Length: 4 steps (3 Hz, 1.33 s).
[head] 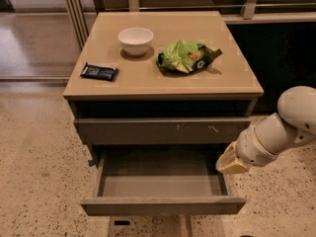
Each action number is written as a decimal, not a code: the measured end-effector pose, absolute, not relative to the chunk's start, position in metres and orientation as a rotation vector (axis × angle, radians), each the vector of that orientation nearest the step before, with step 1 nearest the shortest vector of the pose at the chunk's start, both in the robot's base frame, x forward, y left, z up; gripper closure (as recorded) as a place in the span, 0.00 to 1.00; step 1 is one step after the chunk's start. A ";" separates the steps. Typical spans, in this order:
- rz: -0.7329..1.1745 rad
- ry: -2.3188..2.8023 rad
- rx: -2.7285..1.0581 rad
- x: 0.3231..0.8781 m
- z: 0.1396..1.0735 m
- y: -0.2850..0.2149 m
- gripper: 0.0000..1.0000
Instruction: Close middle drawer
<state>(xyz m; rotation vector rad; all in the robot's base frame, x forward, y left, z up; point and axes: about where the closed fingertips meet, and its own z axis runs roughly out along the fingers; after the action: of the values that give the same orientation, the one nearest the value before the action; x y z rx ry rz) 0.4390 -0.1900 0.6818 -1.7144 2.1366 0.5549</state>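
Middle drawer: the middle drawer (160, 185) stands pulled well out of the cabinet (148, 80), below the upper drawer (163, 131) and low in the camera view.
Its look: wide, shallow and grey-brown, with a plain flat front that has no handle or marks; the box inside is bare.
Upper drawer: pushed in nearly flush, its front carrying a few pale scratches right of centre.
Gripper: the tan gripper (231, 163) hangs at the open drawer's right side, over the back end of its right wall; I cannot tell whether it touches the wood.
Gripper's state: I cannot tell from where I stand.
Arm: the white arm (276, 132) reaches in from the right edge, slanting down and leftwards.
On top: a white bowl (135, 40) sits toward the back, a crumpled green bag (186, 57) to its right, and a dark packet (99, 72) near the left edge.
Floor: speckled stone floor (39, 177), with a scrap of blue tape (91, 162) by the cabinet's left leg.
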 end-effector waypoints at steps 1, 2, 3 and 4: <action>0.556 2.137 -1.715 0.439 0.681 -0.190 1.00; 0.544 2.149 -1.776 0.429 0.628 -0.187 1.00; 0.575 2.161 -1.838 0.408 0.537 -0.175 1.00; 0.648 2.184 -1.851 0.394 0.449 -0.164 1.00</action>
<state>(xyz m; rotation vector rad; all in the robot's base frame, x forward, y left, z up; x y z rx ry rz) 0.3941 -0.1638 0.4488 -1.8512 2.1838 0.6484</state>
